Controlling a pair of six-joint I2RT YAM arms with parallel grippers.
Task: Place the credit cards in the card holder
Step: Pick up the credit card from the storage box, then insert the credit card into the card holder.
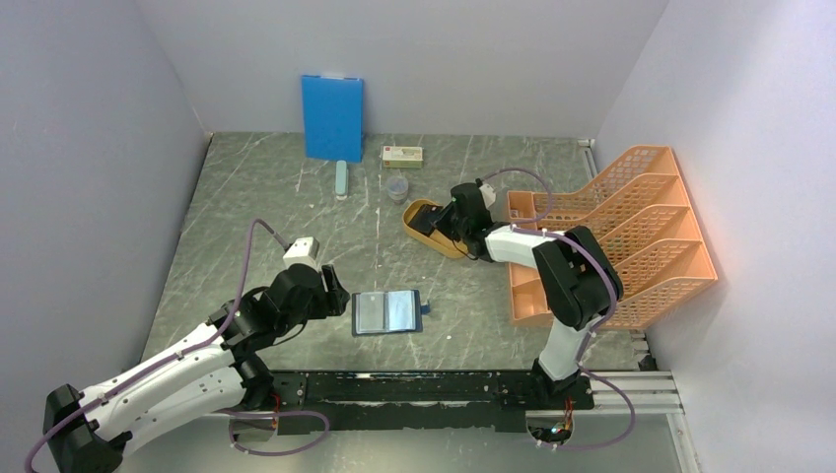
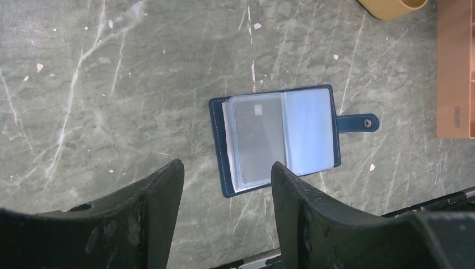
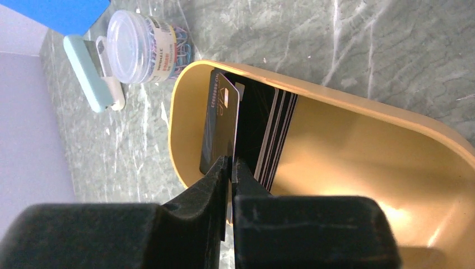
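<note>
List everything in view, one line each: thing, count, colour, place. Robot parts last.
table: one, grey-green marble, under everything
blue board: one, bright blue, leaning on back wall
small box: one, white-green, back centre
stapler-like item: one, pale teal, below the board
jar of paper clips: one, clear, beside the tray
tray: one, yellow-orange, centre right
cards: several, dark, on edge in the tray
file rack: one, orange, right side
card holder: one, navy, lying open, front centre
left gripper: open, just left of the card holder
right gripper: pinching the front card
</note>
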